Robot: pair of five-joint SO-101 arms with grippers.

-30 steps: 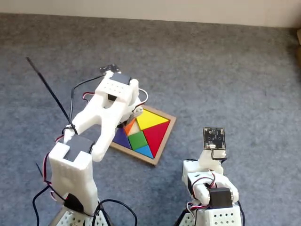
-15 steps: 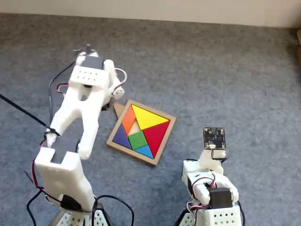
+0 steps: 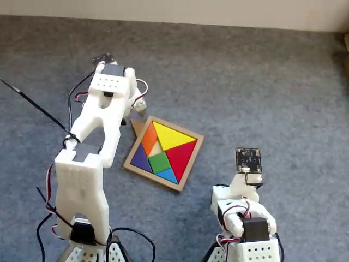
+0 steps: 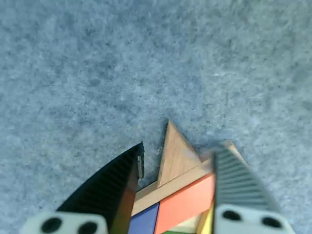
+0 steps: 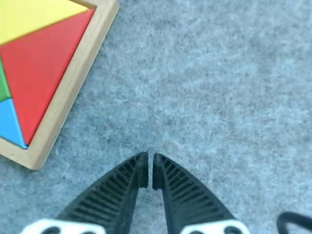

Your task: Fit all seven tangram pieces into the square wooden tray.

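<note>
High view: square wooden tray [image 3: 191,165] lies on grey carpet [image 3: 262,82], packed with coloured tangram pieces [image 3: 180,155] around one bare pale patch at its middle. Plain wooden triangle piece [image 3: 136,126] lies on the carpet outside the tray, against its far-left corner. Left gripper [image 4: 181,157] is spread wide, one finger on either side of that triangle. Right gripper [image 5: 146,169] is closed on nothing, over carpet near the tray.

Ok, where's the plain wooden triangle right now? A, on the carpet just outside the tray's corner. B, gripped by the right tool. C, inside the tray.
A: the wooden triangle lies on the carpet outside the tray rim, framed by the open left tool.
</note>
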